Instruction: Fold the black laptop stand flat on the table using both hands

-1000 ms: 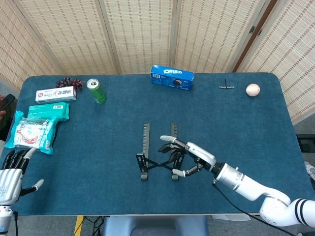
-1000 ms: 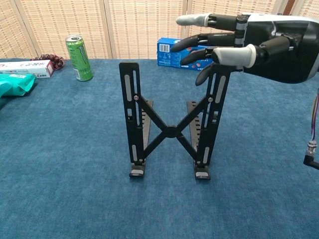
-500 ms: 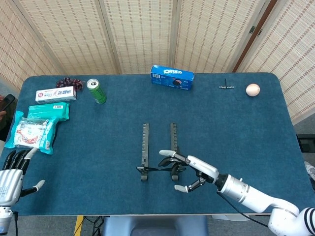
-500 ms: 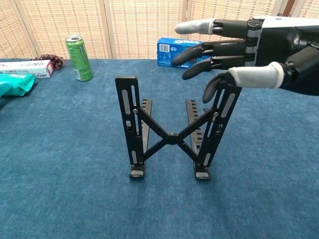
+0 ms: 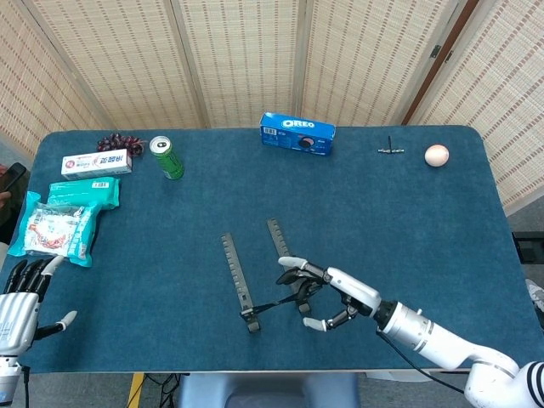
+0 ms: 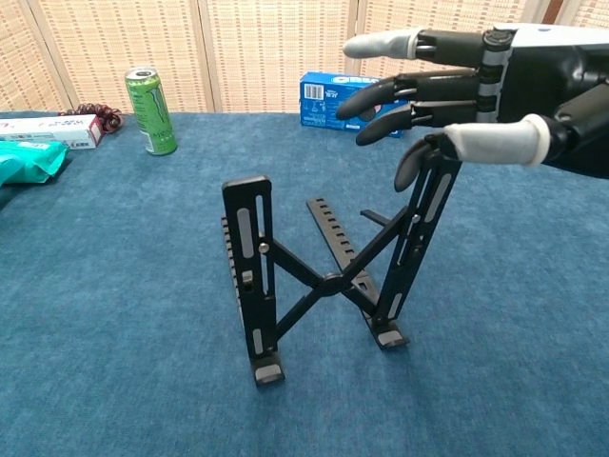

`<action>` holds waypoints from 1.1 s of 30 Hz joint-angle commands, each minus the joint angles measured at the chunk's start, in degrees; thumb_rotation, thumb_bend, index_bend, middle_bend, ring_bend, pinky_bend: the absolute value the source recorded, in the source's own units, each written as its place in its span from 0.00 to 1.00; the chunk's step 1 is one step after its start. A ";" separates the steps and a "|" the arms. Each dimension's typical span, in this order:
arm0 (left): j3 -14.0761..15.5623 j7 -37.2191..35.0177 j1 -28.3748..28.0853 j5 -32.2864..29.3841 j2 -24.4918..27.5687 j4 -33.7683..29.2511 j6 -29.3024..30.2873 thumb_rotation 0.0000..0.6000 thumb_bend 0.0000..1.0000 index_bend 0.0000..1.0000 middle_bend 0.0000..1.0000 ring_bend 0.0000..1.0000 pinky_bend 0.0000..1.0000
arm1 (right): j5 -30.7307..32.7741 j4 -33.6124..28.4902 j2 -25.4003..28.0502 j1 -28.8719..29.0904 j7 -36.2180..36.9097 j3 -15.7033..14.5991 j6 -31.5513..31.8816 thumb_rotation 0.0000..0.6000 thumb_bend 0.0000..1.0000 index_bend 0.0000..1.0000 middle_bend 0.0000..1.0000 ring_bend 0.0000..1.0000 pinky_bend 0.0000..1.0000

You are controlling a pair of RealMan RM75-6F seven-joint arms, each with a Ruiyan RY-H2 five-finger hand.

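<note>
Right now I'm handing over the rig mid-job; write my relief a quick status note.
Right hand: fingers spread, thumb tip touching the top of the laptop stand's right upright; no real grip.
Left hand: open, idle at the table's near-left edge.
Stand: erect at centre table, skewed from a second ago, base rails angled.
Done: right-hand contact only.
Left: bring the left hand in, collapse the stand flat.

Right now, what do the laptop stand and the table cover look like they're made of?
Laptop stand: probably metal with a matte black coat; thin rigid slotted bars, silvery pivot rivets. Could be hard plastic.
Table cover: dark blue fabric, felt- or carpet-like; fuzzy, non-reflective nap.
</note>
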 commanded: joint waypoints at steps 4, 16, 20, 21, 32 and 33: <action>0.01 0.21 0.05 -0.03 0.07 -0.13 0.05 1.00 0.15 0.09 0.14 0.10 0.02 | 1.32 1.88 -1.38 0.09 0.97 0.52 0.20 1.00 0.22 0.07 0.24 0.21 0.37; -0.03 0.86 -0.19 -0.18 0.07 -0.54 -0.46 1.00 0.15 0.09 0.14 0.11 0.02 | 3.41 6.29 -3.88 0.41 3.96 0.91 -0.49 1.00 0.21 0.06 0.22 0.19 0.36; -0.13 1.07 -0.38 -0.27 -0.07 -0.57 -0.69 1.00 0.15 0.09 0.14 0.11 0.02 | 3.96 8.25 -5.48 1.12 5.07 0.74 -2.25 1.00 0.21 0.06 0.22 0.19 0.36; -0.13 1.12 -0.41 -0.23 -0.05 -0.63 -0.71 1.00 0.15 0.09 0.14 0.10 0.02 | 4.06 8.90 -6.06 1.40 5.42 0.70 -2.81 1.00 0.21 0.06 0.22 0.19 0.36; -0.08 1.49 -0.14 -0.51 0.27 -1.08 -0.44 1.00 0.15 0.09 0.14 0.11 0.02 | 3.90 13.82 -10.64 3.42 7.06 -0.46 -6.66 1.00 0.21 0.06 0.22 0.19 0.36; -0.08 1.52 -0.11 -0.58 0.26 -1.08 -0.44 1.00 0.15 0.09 0.14 0.11 0.02 | 3.80 14.26 -10.96 3.56 7.22 -0.61 -6.86 1.00 0.21 0.06 0.22 0.19 0.36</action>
